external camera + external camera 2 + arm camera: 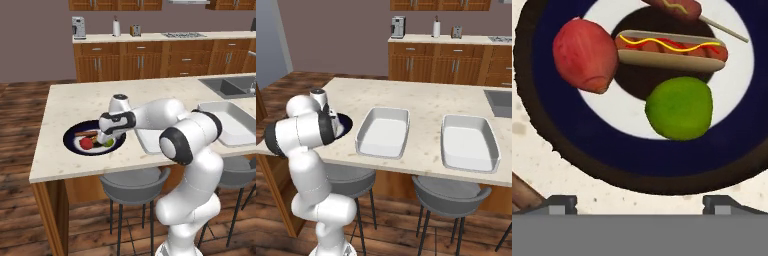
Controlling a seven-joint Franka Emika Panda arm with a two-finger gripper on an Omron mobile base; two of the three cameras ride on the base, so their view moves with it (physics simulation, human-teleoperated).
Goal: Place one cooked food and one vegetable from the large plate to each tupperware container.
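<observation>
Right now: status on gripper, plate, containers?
Gripper open, empty, hovering over the large plate. Hot dog, red vegetable, green vegetable on plate. Both tupperware containers empty. Nothing in the way.

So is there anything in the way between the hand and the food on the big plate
Nothing visible. The open hand hovers right over the large plate, and the hot dog, green vegetable and red vegetable lie uncovered.

Grey stools [132, 182] bottom ctr, sink [231, 86] upper right, coffee machine [78, 27] w/ stovetop [184, 35] along top.
</observation>
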